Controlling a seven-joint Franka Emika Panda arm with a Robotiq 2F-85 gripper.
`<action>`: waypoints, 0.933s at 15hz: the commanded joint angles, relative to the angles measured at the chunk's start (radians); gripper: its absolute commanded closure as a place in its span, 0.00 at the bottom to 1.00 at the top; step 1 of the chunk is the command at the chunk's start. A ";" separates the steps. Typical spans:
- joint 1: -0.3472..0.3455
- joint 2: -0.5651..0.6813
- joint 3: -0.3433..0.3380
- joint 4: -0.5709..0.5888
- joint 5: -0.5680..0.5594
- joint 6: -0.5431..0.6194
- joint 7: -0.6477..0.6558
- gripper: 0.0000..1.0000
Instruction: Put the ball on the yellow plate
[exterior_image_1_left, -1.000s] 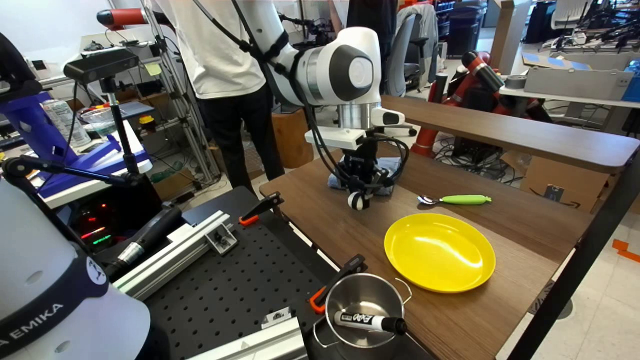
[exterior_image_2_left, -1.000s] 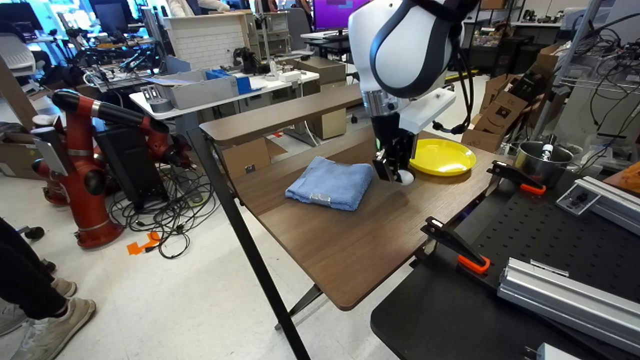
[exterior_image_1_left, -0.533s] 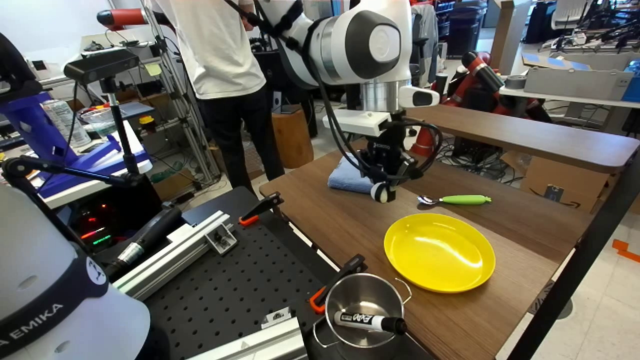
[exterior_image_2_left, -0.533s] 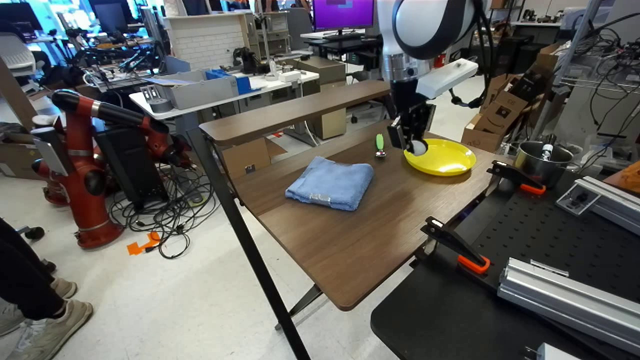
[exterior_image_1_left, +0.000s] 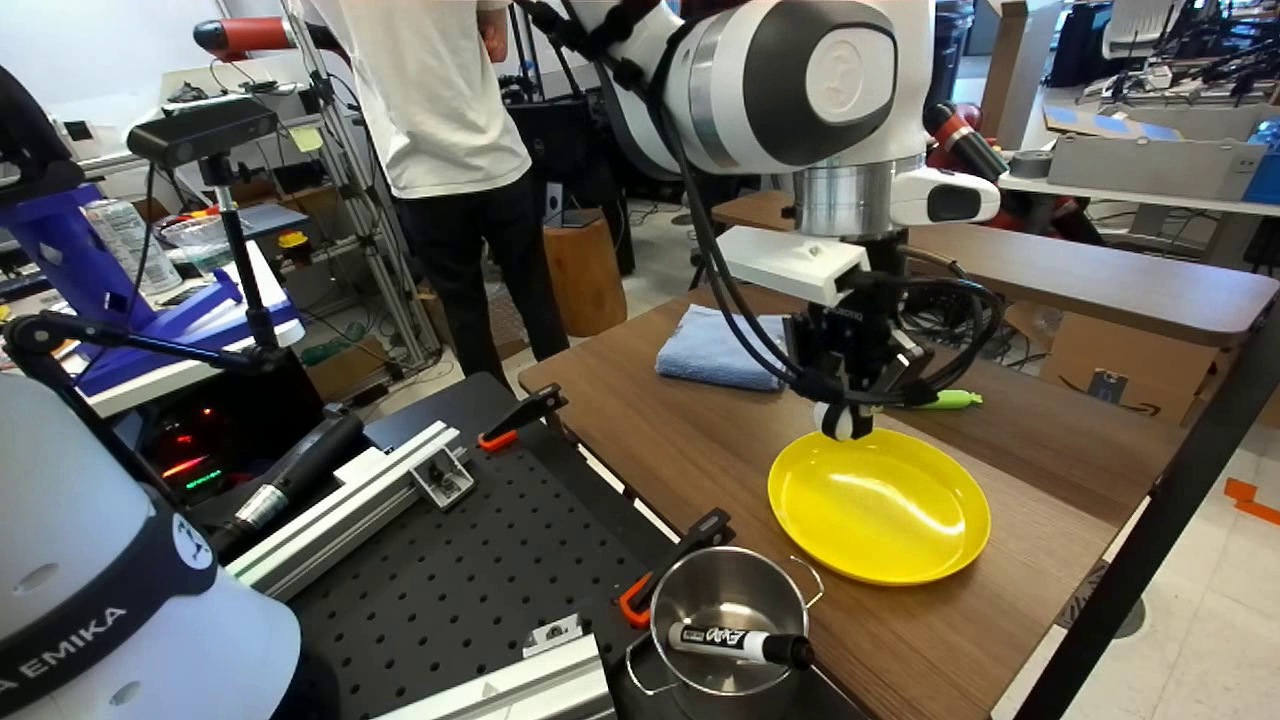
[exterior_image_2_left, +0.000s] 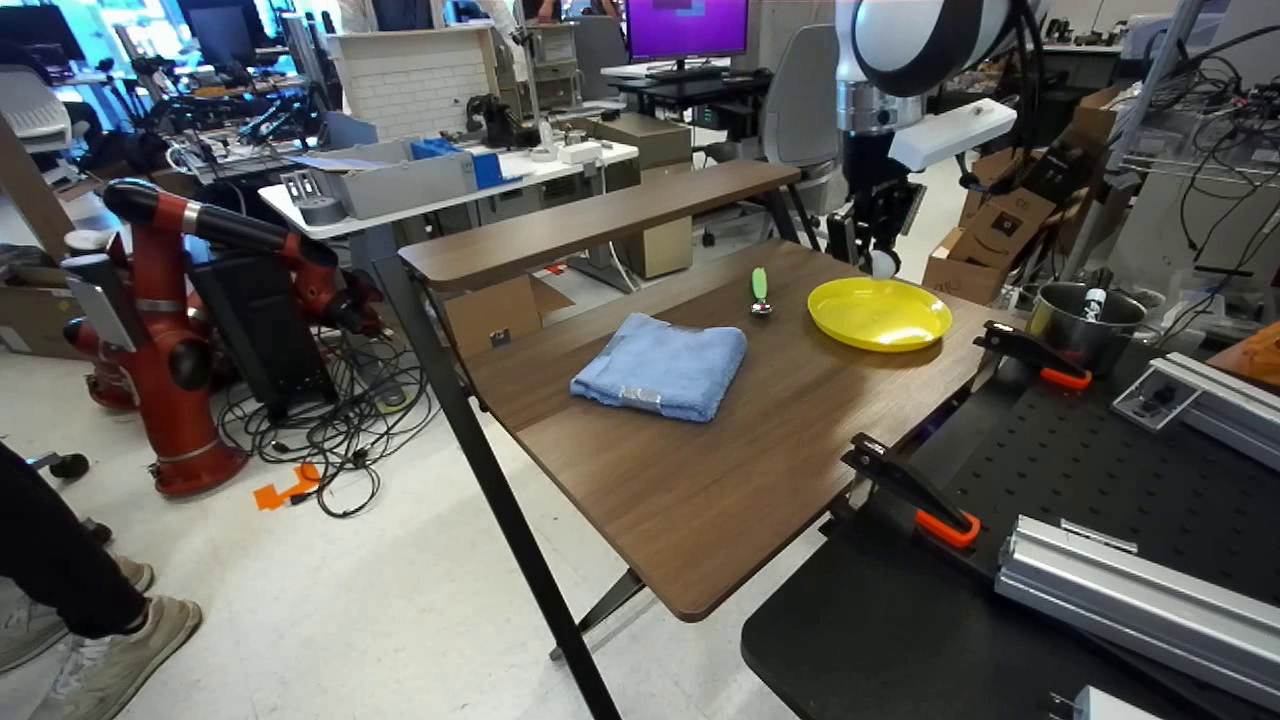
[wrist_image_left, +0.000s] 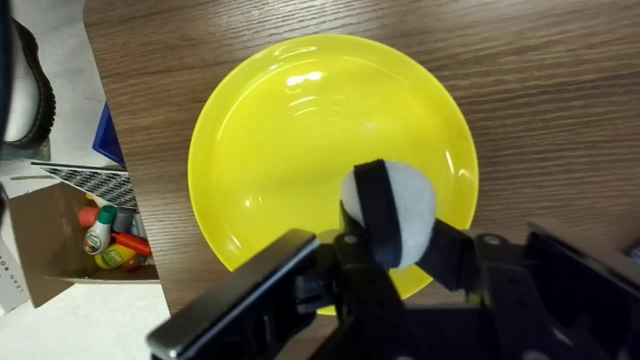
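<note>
The ball, white with a black band, shows in the wrist view (wrist_image_left: 414, 210) and in both exterior views (exterior_image_1_left: 822, 418) (exterior_image_2_left: 884, 264). My gripper (wrist_image_left: 392, 235) is shut on the ball, one finger on each side; it also shows in both exterior views (exterior_image_1_left: 850, 420) (exterior_image_2_left: 876, 250). The yellow plate (wrist_image_left: 280, 150) lies flat on the wooden table, also in both exterior views (exterior_image_1_left: 880, 510) (exterior_image_2_left: 880, 318). The gripper holds the ball above the plate; in an exterior view it overlaps the plate's far rim. The fingers hide part of the ball.
A folded blue cloth (exterior_image_1_left: 715, 350) and a green-handled spoon (exterior_image_2_left: 760, 290) lie on the table. A metal pot (exterior_image_1_left: 690, 585) holding a marker (exterior_image_1_left: 735, 642) stands by the plate, near an orange-black clamp (exterior_image_1_left: 680, 565). A raised wooden shelf (exterior_image_1_left: 1080, 265) runs along the table's far side.
The gripper has carried the ball away from beside the blue cloth to over the plate's edge. It stays shut on the ball. The plate, cloth and spoon have not moved.
</note>
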 joint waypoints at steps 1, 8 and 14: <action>-0.004 0.039 -0.017 0.006 -0.009 0.059 -0.020 0.94; 0.002 0.176 -0.033 0.103 -0.030 0.056 -0.035 0.94; 0.004 0.236 -0.041 0.167 -0.025 0.045 -0.042 0.94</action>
